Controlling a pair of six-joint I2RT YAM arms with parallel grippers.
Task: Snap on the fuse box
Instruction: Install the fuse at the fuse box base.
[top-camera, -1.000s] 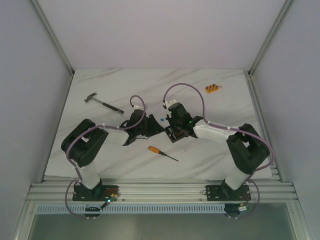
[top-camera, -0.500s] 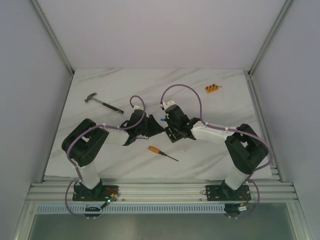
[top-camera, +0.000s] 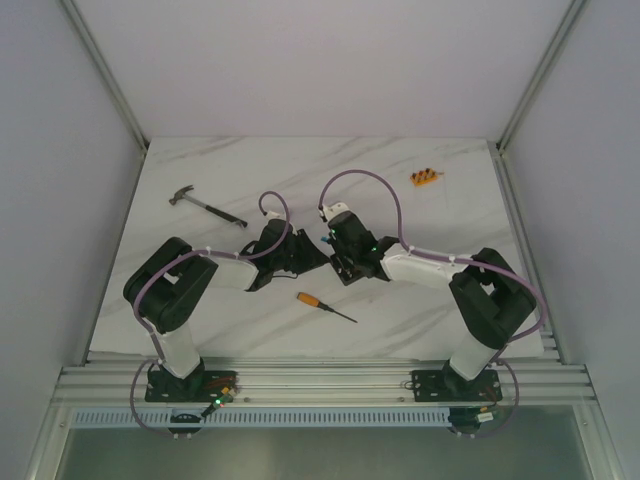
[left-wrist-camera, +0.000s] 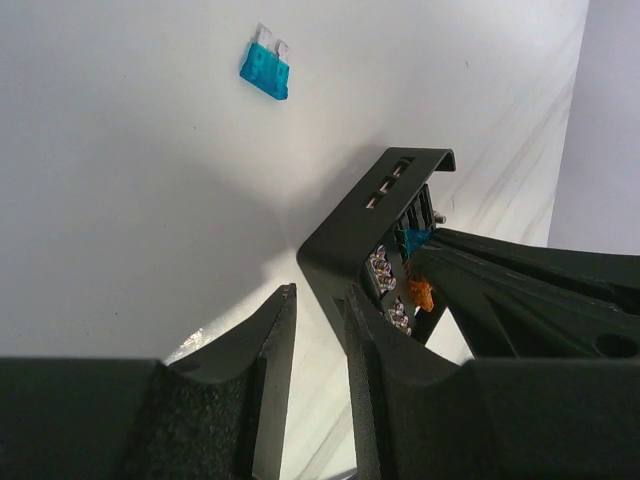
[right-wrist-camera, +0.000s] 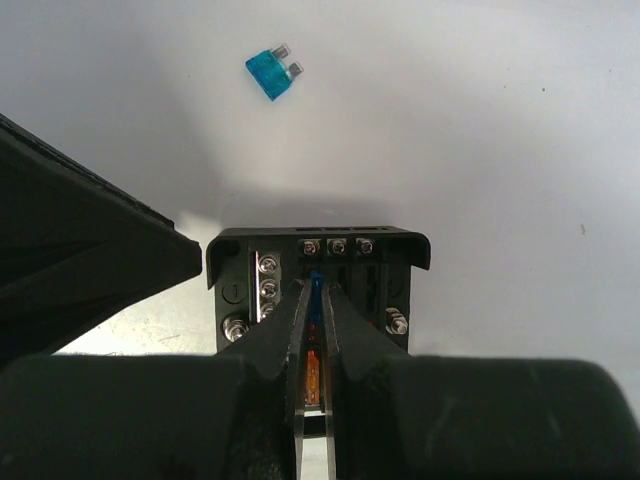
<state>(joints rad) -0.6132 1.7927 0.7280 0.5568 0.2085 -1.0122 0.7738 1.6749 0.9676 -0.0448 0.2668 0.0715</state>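
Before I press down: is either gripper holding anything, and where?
The right gripper seems to pinch a small blue fuse by its top, standing in the black plastic fuse box. The left gripper holds nothing.

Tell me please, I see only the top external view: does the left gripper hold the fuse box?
Observer: No. In the left wrist view the box stands beside the fingers of the left gripper, outside their narrow, empty gap.
Operator: And what does the right gripper do?
Observer: The right gripper is over the box's open face, with its fingers almost shut on a blue fuse at their tips.
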